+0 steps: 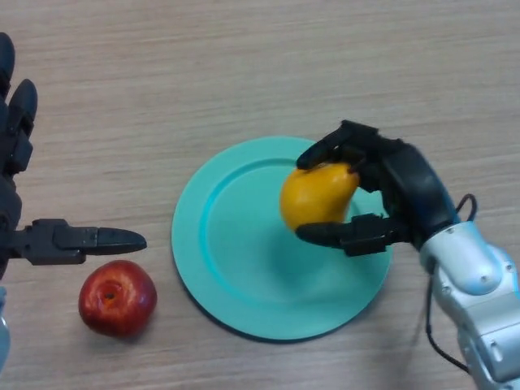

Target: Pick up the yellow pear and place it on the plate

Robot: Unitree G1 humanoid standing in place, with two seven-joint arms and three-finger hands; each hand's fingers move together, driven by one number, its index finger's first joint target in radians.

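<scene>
Matt wood-grain table (244,65), smooth teal plate (244,284), glossy red apple (118,298)

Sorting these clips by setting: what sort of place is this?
Probably a lab or test tabletop rather than a home kitchen: a bare light wood-grain table holds only a round turquoise plate and a red apple, while the right hand grips a yellow pear above the plate.

One yellow pear (315,196); one red apple (117,298); one teal plate (244,284); two robot hands, left (20,162) and right (390,195).
</scene>
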